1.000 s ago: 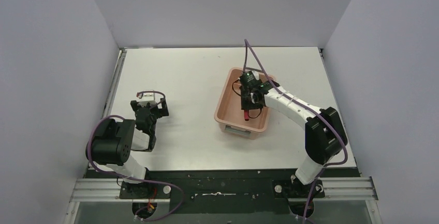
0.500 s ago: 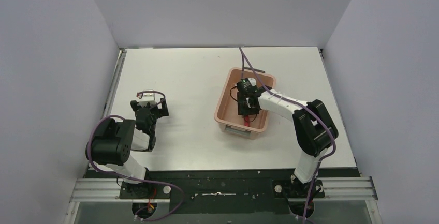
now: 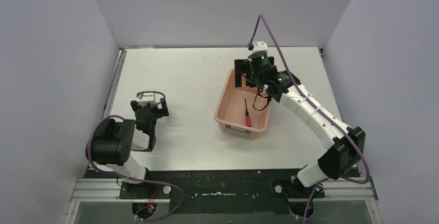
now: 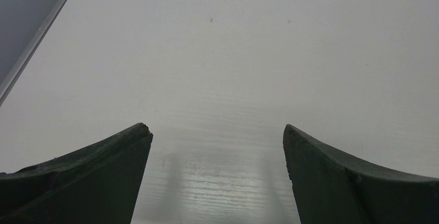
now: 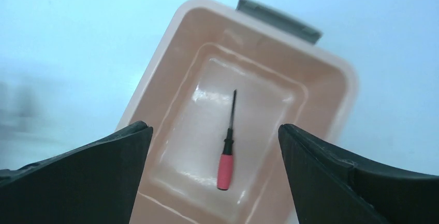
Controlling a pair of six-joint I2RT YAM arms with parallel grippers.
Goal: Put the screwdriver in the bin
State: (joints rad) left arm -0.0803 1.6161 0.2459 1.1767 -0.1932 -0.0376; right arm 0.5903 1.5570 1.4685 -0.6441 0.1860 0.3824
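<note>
Left arm [image 3: 111, 149] and right arm [image 3: 303, 110] — white links, bulky black joints — carry purple cables [image 3: 261, 17]; right gripper [image 5: 215, 127] dark, wedge-fingered.

Place: a robot test cell, probably in a lab.
Enclosure: plain pale grey walls [image 3: 52, 53] close in a bare white table [image 3: 181, 69] on three sides.
Mounting: two robot arms [image 3: 310, 115] stand bolted to a metal rail [image 3: 98, 189] at the near edge.
Wiring: purple cables [image 3: 89, 149] loop loose along the arms.
Overhead view: a fixed camera looks down on the whole cell.

Walls of the bin [image 5: 170, 74] fence the screwdriver [image 5: 228, 142], reachable from above.
</note>
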